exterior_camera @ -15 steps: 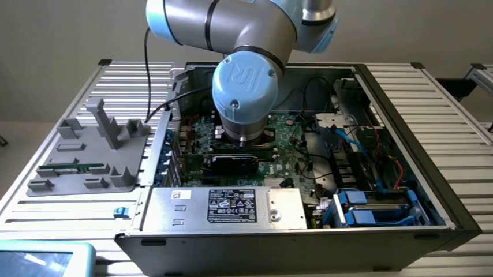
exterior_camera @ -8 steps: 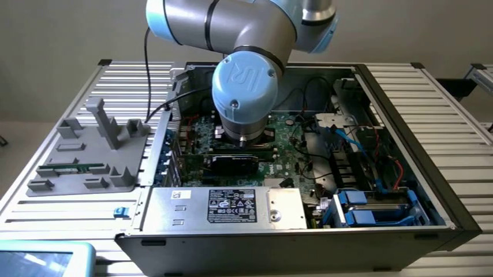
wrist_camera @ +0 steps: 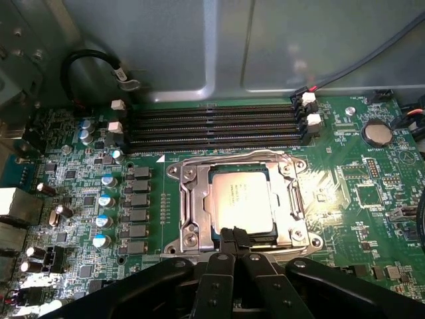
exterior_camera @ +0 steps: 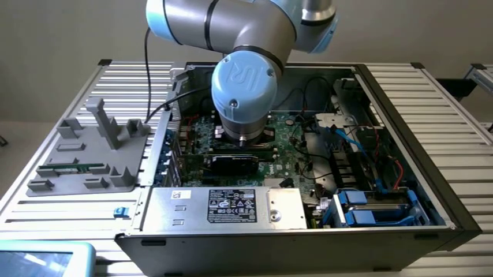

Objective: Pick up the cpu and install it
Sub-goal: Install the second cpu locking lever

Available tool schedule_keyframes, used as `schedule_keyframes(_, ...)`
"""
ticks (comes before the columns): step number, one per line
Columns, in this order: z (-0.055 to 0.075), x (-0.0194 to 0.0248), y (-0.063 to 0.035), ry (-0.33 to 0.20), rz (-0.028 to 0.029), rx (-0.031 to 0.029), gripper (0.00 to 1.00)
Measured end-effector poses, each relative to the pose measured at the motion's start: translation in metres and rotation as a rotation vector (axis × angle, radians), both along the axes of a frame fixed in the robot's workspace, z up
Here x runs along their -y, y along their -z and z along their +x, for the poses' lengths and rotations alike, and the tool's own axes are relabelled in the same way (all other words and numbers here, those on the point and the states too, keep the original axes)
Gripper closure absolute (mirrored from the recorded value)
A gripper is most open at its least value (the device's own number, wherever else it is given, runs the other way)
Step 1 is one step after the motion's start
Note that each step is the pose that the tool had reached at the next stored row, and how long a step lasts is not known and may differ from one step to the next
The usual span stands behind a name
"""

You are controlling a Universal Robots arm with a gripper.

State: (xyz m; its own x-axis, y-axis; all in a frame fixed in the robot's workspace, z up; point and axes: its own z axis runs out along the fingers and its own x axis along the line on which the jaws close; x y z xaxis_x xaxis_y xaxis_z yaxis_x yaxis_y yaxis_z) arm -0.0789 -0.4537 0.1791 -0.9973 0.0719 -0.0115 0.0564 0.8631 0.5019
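The cpu (wrist_camera: 240,198), a silvery square chip, lies flat in the motherboard socket (wrist_camera: 192,219), framed by the socket's metal bracket. My gripper (wrist_camera: 234,234) is shut, its two black fingertips pressed together right at the cpu's near edge. Nothing is clamped between them; whether they touch the chip I cannot tell. In the exterior view the arm's blue wrist (exterior_camera: 245,86) reaches down at a tilt into the open computer case (exterior_camera: 400,115) above the motherboard.
Four black memory slots (wrist_camera: 212,126) run just beyond the socket, with capacitors (wrist_camera: 103,199) beside it. A grey fixture tray (exterior_camera: 85,156) holding a green memory stick (exterior_camera: 73,169) sits at the exterior view's left. Power supply (exterior_camera: 223,205), cables and blue drive bays (exterior_camera: 362,208) crowd the case.
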Motion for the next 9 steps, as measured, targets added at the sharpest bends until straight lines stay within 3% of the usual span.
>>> schedule_keyframes(8, -0.0032, 0.0001, 0.0001, 0.0, -0.0001, 0.0014, 0.91)
schedule_keyframes(9, -0.0036, 0.0001, 0.0003, 0.0, 0.0002, 0.0037, 0.91)
